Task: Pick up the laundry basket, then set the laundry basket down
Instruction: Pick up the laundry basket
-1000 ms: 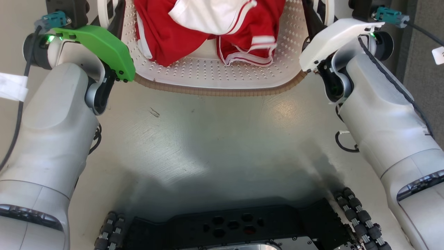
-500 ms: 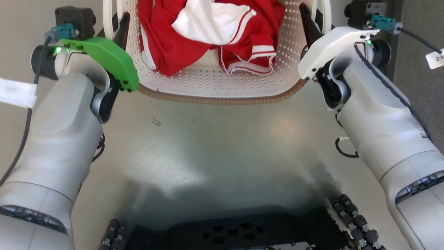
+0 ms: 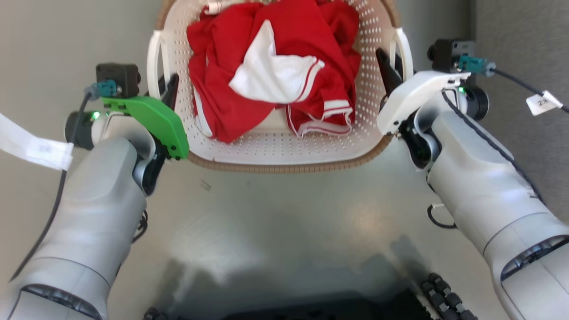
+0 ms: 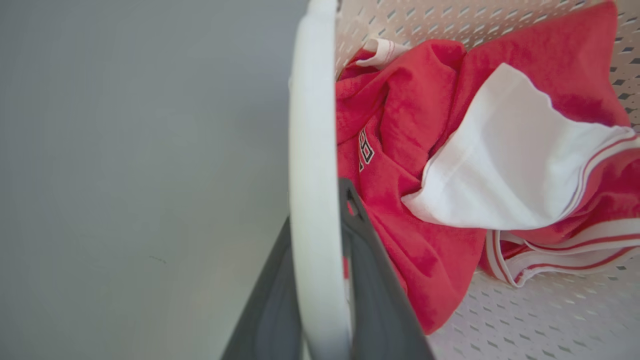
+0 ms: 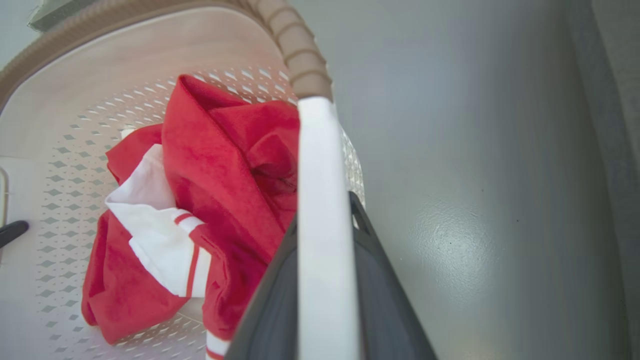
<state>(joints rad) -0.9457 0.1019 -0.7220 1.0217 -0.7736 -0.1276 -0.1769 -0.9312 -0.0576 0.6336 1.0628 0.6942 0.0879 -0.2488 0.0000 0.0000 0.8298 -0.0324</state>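
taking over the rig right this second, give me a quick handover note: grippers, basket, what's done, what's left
Left gripper: shut on the laundry basket, fingers either side of its left handle.
Right gripper: shut on the right handle the same way.
The basket is straight ahead between the arms, with red and white clothes inside.
Done: both handles gripped. Whether it is off the floor cannot be told.
Left: complete the lift if needed, set it down, release.
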